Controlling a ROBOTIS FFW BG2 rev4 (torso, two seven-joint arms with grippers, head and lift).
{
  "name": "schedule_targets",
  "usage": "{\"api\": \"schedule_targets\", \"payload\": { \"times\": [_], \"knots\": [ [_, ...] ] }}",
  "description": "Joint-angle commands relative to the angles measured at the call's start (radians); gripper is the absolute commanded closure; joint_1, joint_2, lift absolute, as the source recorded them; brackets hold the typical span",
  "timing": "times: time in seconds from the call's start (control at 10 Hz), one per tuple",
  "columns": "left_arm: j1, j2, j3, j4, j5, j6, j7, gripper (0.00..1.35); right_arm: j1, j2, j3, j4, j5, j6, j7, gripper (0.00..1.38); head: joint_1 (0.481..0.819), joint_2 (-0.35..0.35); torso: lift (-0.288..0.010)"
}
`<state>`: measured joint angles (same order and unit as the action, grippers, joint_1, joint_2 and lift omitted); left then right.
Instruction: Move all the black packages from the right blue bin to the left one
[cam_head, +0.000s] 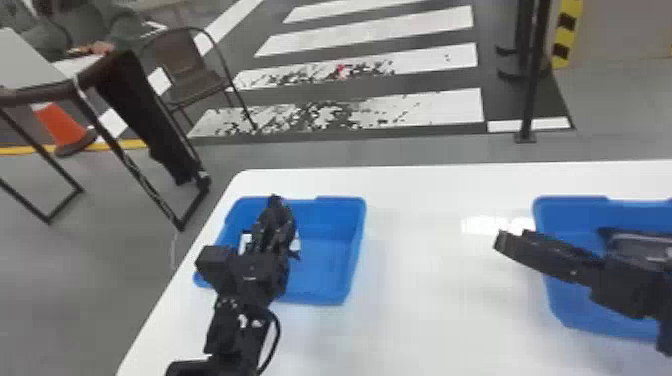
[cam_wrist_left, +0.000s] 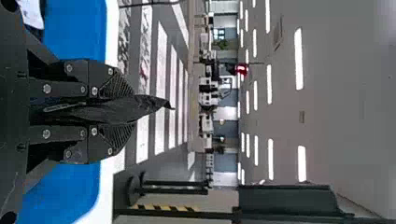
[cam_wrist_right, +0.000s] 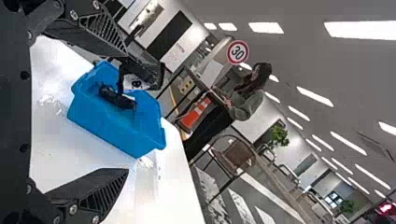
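Black package (cam_wrist_left: 152, 103) found grasped between the fingers of my left gripper (cam_wrist_left: 130, 110), over the left bin (cam_head: 322, 270), presumably to release it there. Its long axis follows my fingers, narrow end toward that bin's far side. My right gripper (cam_wrist_right: 126, 112), fingers spread, is well right of that bin.

From here the left arm (cam_head: 225, 325) looks black all over, built of chunky segments, with a squarish block (cam_head: 215, 261) on its left and a black cable (cam_head: 272, 345) looping down its right side. A few pale specks dot it. Its tool (cam_head: 276, 225) has flat black fingers (cam_wrist_left: 116, 86) with close ridges and silvery screws (cam_wrist_left: 47, 88). The right arm (cam_head: 627, 292) is black too, its wedge-shaped fingers (cam_wrist_right: 100, 32) ribbed and screwed alike.
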<state>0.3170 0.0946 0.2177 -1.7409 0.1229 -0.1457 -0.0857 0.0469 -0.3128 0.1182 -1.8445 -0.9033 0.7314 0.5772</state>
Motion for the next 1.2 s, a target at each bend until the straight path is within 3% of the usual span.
{"api": "schedule_targets", "payload": {
  "times": [0.0,0.1,0.3,0.4,0.6,0.7,0.9,1.1],
  "knots": [
    [-0.003,-0.006,0.01,0.029,-0.001,-0.019,-0.006,0.19,0.0,0.001,-0.034,-0.047,0.12,0.0,-0.005,0.12,0.695,0.35,-0.154],
    [-0.003,-0.01,-0.006,0.029,0.029,-0.046,-0.012,0.03,0.007,0.003,-0.058,-0.113,0.211,0.029,-0.02,0.11,0.695,0.35,-0.154],
    [0.007,-0.015,-0.066,0.022,0.106,-0.134,-0.031,0.19,0.049,0.018,-0.138,-0.216,0.357,0.0,-0.094,0.12,0.695,0.316,-0.154],
    [0.022,-0.019,-0.098,0.0,0.106,-0.176,-0.04,0.19,0.105,0.049,-0.214,-0.265,0.447,-0.027,-0.171,0.11,0.695,0.27,-0.154],
    [0.051,-0.019,-0.158,-0.037,0.114,-0.195,-0.046,0.2,0.142,0.083,-0.332,-0.243,0.636,-0.034,-0.276,0.11,0.695,0.113,-0.154],
    [0.058,-0.016,-0.178,-0.04,0.136,-0.193,-0.052,0.2,0.11,0.083,-0.354,-0.147,0.664,-0.025,-0.281,0.11,0.695,0.021,-0.154],
    [0.066,-0.013,-0.212,-0.042,0.164,-0.186,-0.06,0.2,0.054,0.077,-0.361,-0.02,0.648,0.015,-0.257,0.11,0.695,-0.069,-0.154],
    [0.068,-0.012,-0.228,-0.042,0.17,-0.164,-0.065,0.2,0.027,0.077,-0.338,0.034,0.642,0.02,-0.244,0.11,0.695,-0.105,-0.154]
  ]
}}
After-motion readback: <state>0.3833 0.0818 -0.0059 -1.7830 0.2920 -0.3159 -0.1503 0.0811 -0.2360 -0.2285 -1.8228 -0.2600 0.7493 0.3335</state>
